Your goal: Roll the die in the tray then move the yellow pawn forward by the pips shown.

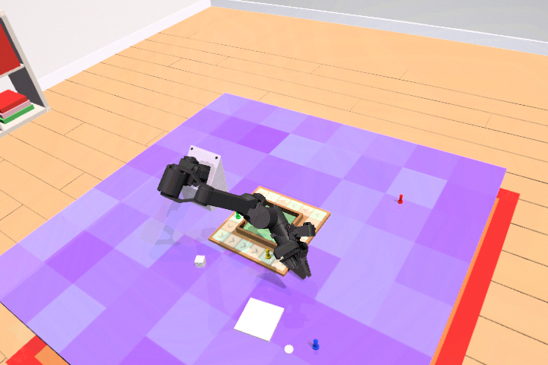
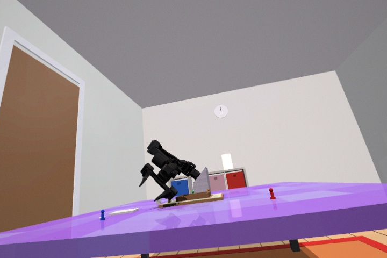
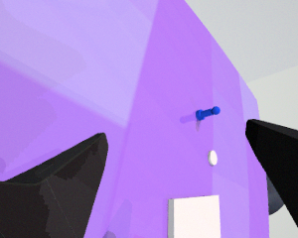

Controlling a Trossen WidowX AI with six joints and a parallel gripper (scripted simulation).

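The white die [image 1: 199, 261] lies on the purple table to the left of the board; its top pips are too small to read. The yellow pawn [image 1: 267, 254] stands upright on the front row of the board [image 1: 321, 223] [image 2: 217, 197]. The green-floored tray [image 1: 248, 239] [image 2: 196, 195] in the board's middle is partly hidden by the arm. My gripper [image 1: 305, 274] [image 2: 148, 192] [image 3: 176, 133] is open and empty, raised above the table near the board's front right corner. Its fingers stand wide apart in the wrist view.
A green pawn [image 1: 237, 216] stands on the board's left side. A blue pawn [image 1: 315, 344] [image 2: 102, 215] [image 3: 207, 113], a white disc [image 1: 288, 349] [image 3: 213, 158] and a white square slab [image 1: 259, 318] [image 2: 123, 211] [image 3: 196, 218] are in front. A red pawn [image 1: 399, 199] [image 2: 272, 194] stands far right.
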